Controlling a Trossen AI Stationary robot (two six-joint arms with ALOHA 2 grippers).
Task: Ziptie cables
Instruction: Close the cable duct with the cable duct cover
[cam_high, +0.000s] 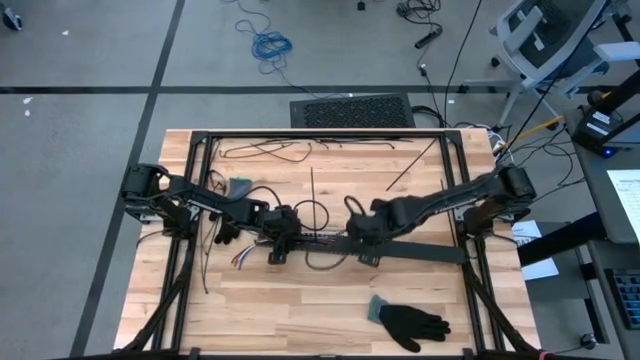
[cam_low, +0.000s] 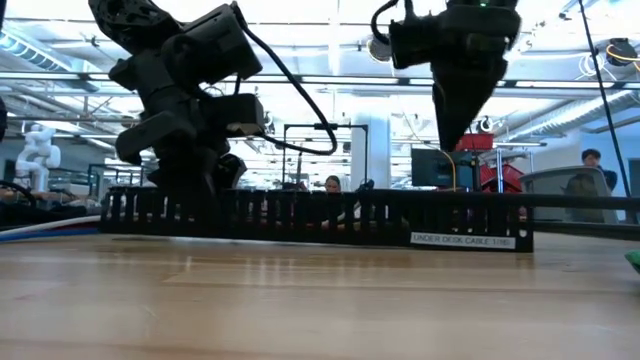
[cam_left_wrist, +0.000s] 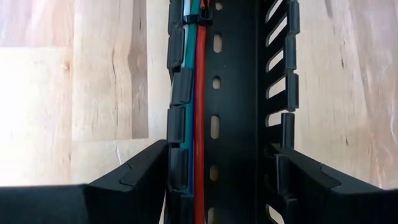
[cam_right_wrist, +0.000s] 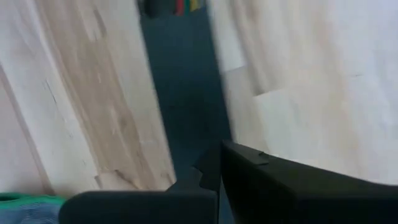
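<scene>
The black slotted strip (cam_high: 420, 250) lies flat across the middle of the table, and the low view shows its wall (cam_low: 330, 215). The cables (cam_left_wrist: 198, 93), red, green, white and blue, lie inside it along one wall. Their loose ends (cam_high: 243, 258) spill onto the wood at the strip's left end. My left gripper (cam_high: 280, 245) is open, pointing down over that end, one finger on each side of the strip (cam_left_wrist: 236, 93). My right gripper (cam_low: 452, 145) is shut and hangs above the strip's right end, clear of it. My left gripper (cam_left_wrist: 221, 165) comes from above with its fingers across the strip, one finger (cam_left_wrist: 146, 171) beside the wall that the cables run along and the other (cam_left_wrist: 305, 177) beside the opposite wall. I cannot tell whether the fingers touch the walls. The strip lies flat on the table.
A black glove (cam_high: 412, 322) lies near the table's near edge, and another dark glove (cam_high: 225, 232) lies by the left arm. Thin black strands (cam_high: 270, 150) curl at the far side. A black frame (cam_high: 320, 135) borders the table. People (cam_low: 590, 170) show in the room behind.
</scene>
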